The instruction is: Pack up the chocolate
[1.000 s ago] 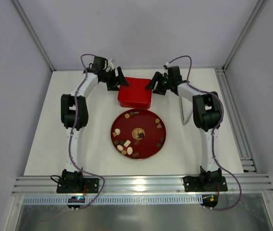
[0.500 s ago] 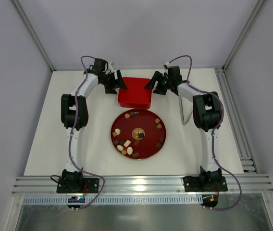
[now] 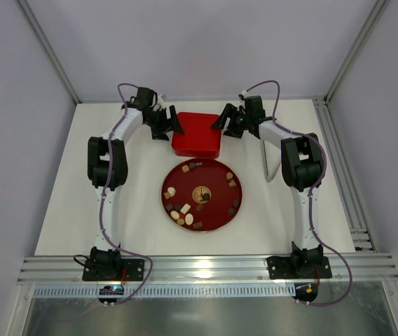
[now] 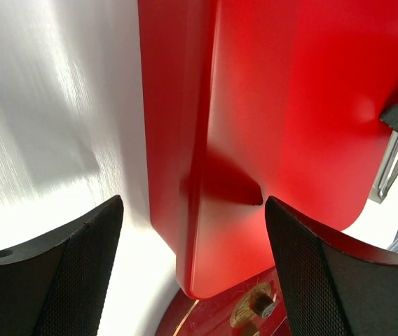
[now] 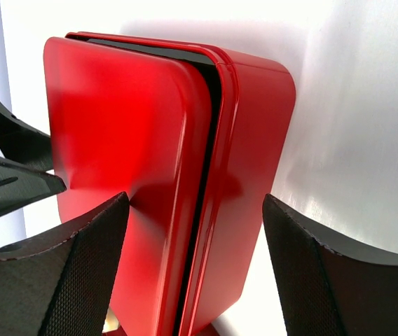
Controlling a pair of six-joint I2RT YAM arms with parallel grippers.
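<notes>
The white table (image 3: 66, 210) has open room on both sides of the red box (image 3: 195, 134). The box has its lid on. The round plate (image 3: 216, 203) sits just in front. The left claw (image 3: 171, 120) and right claw (image 3: 224, 119) are wide open at the lid's two side edges, holding nothing. I think they must pinch the lid and lift it. The chocolate (image 3: 185, 208) waits on the plate.

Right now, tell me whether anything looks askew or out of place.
The red box's lid is not seated flush: in the right wrist view a dark gap runs between it and the base. The chocolate all lies on the round plate, none spilled.
</notes>
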